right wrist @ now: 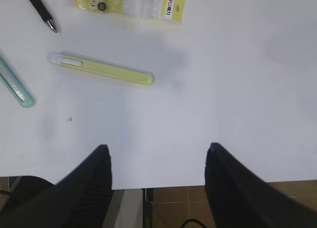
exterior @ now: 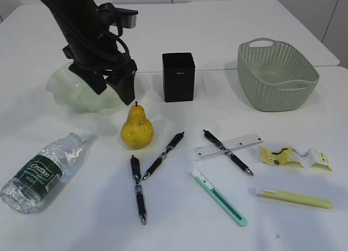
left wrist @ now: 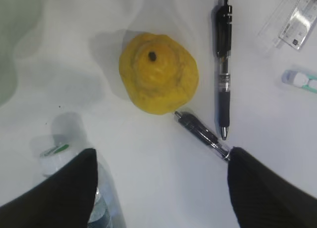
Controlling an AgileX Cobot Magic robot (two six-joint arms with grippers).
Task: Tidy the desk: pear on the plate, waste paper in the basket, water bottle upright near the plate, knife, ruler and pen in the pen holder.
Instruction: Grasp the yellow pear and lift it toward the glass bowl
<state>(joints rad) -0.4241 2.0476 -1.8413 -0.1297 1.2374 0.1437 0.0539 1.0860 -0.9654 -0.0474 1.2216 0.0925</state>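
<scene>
Yellow pear (left wrist: 158, 72) looks firm, rounded, slippery; left gripper (left wrist: 161, 188) fingers, spread and empty, should pinch its wide belly.

Ext front slant; wrists look down close.

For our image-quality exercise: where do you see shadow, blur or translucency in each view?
Exterior view: soft shadow right of the pear; the plate is translucent. Left wrist view: the bottle blurs near the lens, and the pear casts a faint shadow. Right wrist view: even light; dark end effector fingers out of focus.
</scene>
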